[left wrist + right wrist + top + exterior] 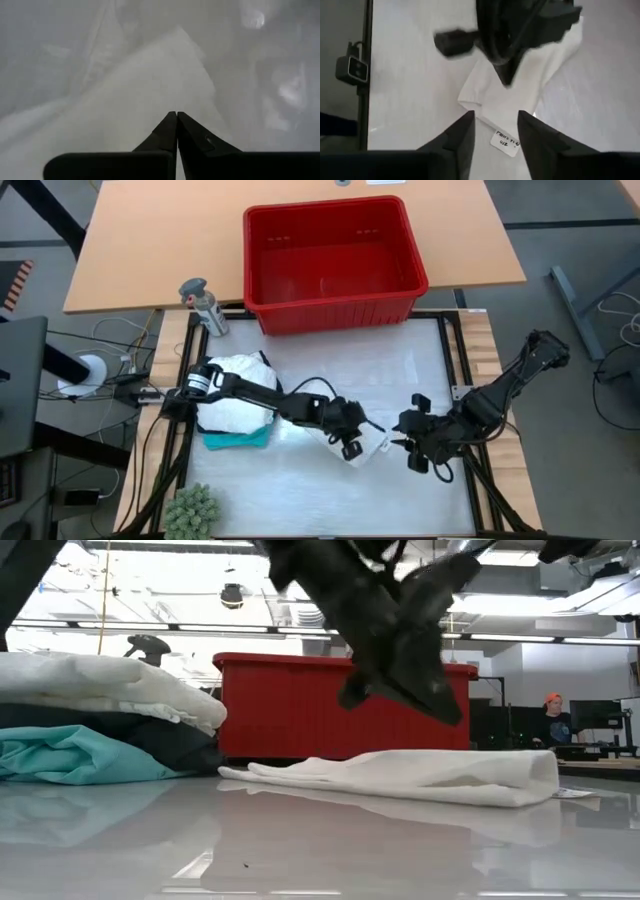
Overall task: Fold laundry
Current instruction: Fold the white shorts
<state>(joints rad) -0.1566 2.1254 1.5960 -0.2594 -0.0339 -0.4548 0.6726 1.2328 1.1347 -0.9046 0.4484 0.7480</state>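
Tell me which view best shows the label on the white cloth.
The right wrist view: the label with dark lettering lies between the open right gripper fingers, at the white cloth edge. The other views show the cloth, but no readable label.

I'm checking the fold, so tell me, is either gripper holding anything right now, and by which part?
Nothing looks held. The left gripper is shut, tips over the white cloth; whether it pinches it cannot be told. The right gripper is open beside the cloth's tagged edge.

Premises: a robotics lab or workshop. Evidence: exposed ceiling ducts (560, 580) and strip lighting at the low view's top, a person (553, 720) at monitors far right, loose cables (120, 340) at the high view's left.
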